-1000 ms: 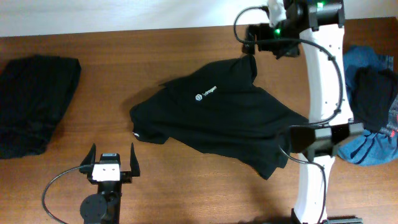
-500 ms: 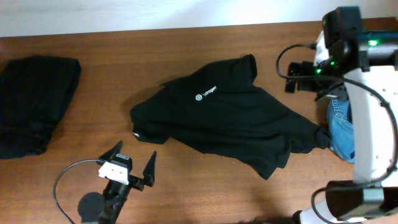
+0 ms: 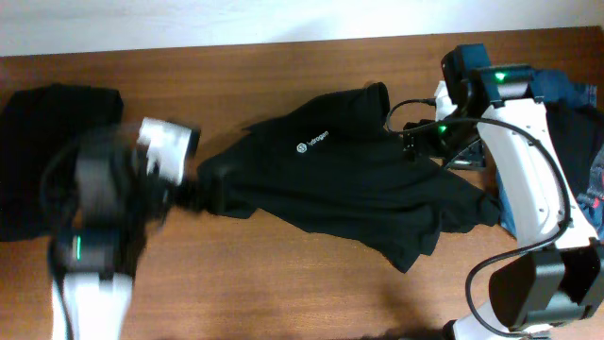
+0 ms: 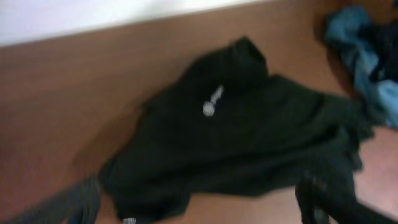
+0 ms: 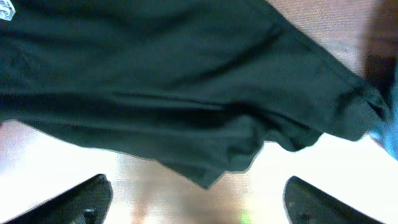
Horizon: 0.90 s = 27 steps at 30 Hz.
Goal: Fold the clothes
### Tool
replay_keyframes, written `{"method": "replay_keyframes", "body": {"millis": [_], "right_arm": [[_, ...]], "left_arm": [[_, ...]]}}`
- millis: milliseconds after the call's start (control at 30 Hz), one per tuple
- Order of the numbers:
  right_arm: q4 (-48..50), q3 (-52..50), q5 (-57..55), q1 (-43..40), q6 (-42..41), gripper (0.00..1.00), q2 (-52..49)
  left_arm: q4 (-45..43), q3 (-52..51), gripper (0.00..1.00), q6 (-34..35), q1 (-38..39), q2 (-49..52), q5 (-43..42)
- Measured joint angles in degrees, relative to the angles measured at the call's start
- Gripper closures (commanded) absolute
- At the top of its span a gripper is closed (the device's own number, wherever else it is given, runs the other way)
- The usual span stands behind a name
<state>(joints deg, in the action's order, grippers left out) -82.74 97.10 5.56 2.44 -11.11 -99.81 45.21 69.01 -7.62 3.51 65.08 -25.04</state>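
Observation:
The clothes in the middle are a black T-shirt [image 3: 349,184] with a small white chest logo [image 3: 313,144], lying crumpled on the wooden table. It also fills the left wrist view [image 4: 249,143] and the top of the right wrist view [image 5: 174,81]. My left gripper [image 4: 196,208] is open and blurred, its fingers high above the shirt's near left hem; overhead it sits at that edge [image 3: 193,194]. My right gripper [image 5: 199,205] is open above the shirt's right side [image 3: 412,142], with nothing between its fingers.
A folded black garment [image 3: 47,161] lies at the table's left end. A blue denim piece [image 3: 517,203] with dark fabric on it [image 3: 576,132] is heaped at the right end, partly behind my right arm [image 3: 528,170]. The table's back edge meets a white wall.
My left arm has swung up from the front edge to high above the shirt's left hem and shows as a blur. My right arm has come from the back right to over the shirt's right side.

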Motion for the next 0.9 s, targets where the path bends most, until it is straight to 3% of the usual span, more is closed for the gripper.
{"method": "replay_keyframes", "body": {"millis": [33, 67, 133, 167, 300, 467, 567, 633, 700, 733, 900], "right_arm": [[0.72, -0.63, 0.11, 0.02, -0.04, 0.28, 0.00], [1.11, -1.31, 0.28, 0.02, -0.13, 0.41, 0.00], [1.62, -3.15, 0.68, 0.02, -0.07, 0.87, 0.00], [2.14, -4.42, 1.03, 0.02, -0.24, 0.96, 0.00], [5.05, -10.29, 2.36, 0.02, -0.33, 0.96, 0.02], [10.43, -20.04, 5.99, 0.02, 0.72, 0.96, 0.02], [12.55, -24.24, 7.26, 0.02, 1.03, 0.96, 0.02], [13.77, -26.36, 7.78, 0.07, 1.07, 0.96, 0.09], [15.08, -27.85, 8.09, 0.24, 1.05, 0.96, 0.22], [16.04, -29.11, 8.50, 0.59, 1.05, 0.96, 0.35], [17.92, -32.37, 9.77, 2.89, 1.05, 0.96, 0.66]], "left_arm": [[3.37, 5.07, 0.00, -1.01, 1.01, 5.05, 0.02], [6.16, 9.88, 0.00, -2.08, 2.10, 9.84, 0.31], [9.38, 18.49, 0.01, -4.15, 4.37, 18.18, 1.14], [9.77, 22.49, 0.01, -5.09, 5.49, 22.25, 1.77], [7.48, 31.21, 0.01, -7.06, 7.85, 32.61, 2.97], [0.35, 32.37, 0.01, -8.07, 8.94, 39.28, 2.08], [-4.59, 32.37, 0.22, -8.11, 9.68, 41.83, 0.81], [-8.70, 32.37, 0.23, -8.74, 10.56, 43.41, -0.26], [-11.54, 32.39, 0.18, -8.81, 11.45, 44.57, -0.83], [-13.75, 32.48, 0.01, -8.81, 12.31, 45.62, -1.22], [-19.61, 32.74, 0.01, -9.14, 15.26, 50.25, -1.90]]}}
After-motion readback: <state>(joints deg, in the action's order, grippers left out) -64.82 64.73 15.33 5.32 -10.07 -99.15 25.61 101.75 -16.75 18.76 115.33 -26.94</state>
